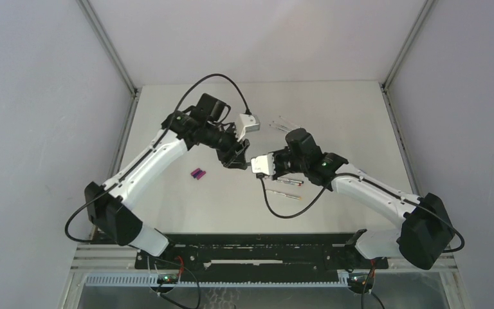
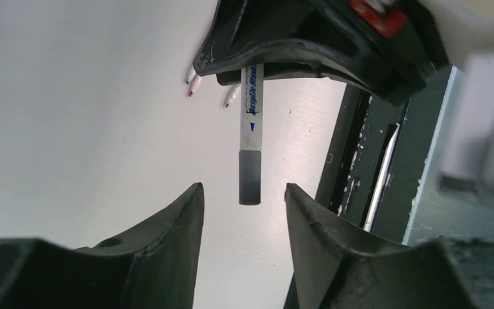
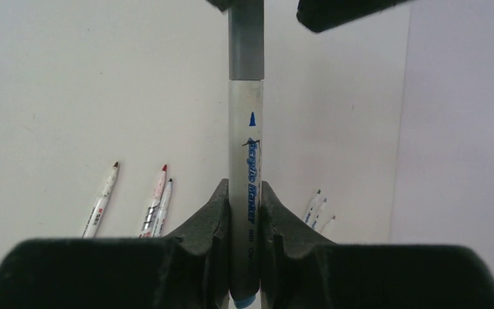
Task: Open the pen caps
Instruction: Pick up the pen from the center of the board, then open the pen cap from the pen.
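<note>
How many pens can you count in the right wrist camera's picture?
7. One pen is clamped in the right gripper; three lie on the table left of it; three more cluster right of it. Others may hide behind the gripper.

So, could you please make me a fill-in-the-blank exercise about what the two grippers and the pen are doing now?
1. The right gripper grips the pen by its ___ barrel.
2. The pen's cap is ___ in colour.
3. The left gripper has its jaws ___, one on each side of that cap, not touching it.
4. In the top view, loose caps lie on the table beside the ___ arm.
Missing words: white; grey; open; left.
</note>
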You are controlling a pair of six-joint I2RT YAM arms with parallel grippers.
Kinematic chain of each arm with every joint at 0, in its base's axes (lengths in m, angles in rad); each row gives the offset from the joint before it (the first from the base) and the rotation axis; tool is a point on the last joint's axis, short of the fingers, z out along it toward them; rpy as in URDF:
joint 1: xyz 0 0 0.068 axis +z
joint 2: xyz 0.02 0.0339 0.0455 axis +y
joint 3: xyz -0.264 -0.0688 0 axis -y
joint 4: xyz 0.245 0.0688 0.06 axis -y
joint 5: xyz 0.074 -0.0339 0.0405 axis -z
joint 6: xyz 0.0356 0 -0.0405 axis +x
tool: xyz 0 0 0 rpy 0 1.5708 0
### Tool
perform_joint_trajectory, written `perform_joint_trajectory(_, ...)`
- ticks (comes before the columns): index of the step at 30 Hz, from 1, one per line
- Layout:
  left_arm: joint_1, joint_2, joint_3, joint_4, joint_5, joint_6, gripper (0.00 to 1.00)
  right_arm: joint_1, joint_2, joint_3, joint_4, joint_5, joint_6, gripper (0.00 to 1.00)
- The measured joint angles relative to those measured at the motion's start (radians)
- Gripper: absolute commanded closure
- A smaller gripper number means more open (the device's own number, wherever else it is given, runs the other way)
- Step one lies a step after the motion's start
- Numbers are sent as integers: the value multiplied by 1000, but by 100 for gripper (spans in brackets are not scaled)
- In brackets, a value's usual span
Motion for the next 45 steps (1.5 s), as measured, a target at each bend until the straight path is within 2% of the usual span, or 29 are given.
perform_joint_trajectory(3,3,-65,-3,18,0,7,37,-35,0,34,-21,-68,56,100)
perform_joint_trajectory(7,3,-117,-24,30,3,21,34,-89,0,68,-43,-182,145,100)
perform_joint_trajectory(13,3,-127,-42,32,9,35,34,-170,35,109,-66,-385,274,100)
perform_joint_trajectory(14,3,-129,-48,34,9,35,35,-212,94,141,-87,-491,342,100)
perform_joint_trajectory(23,3,-135,-49,60,8,33,36,-293,262,264,-201,-717,474,100)
perform_joint_trajectory(31,3,-135,-49,79,8,31,38,-297,275,302,-314,-837,449,100)
perform_joint_trajectory(40,-3,-130,-49,62,49,35,42,-257,276,302,-337,-846,434,100)
perform_joint_trajectory(45,-16,-111,-49,48,54,36,56,-212,277,302,-336,-837,435,100)
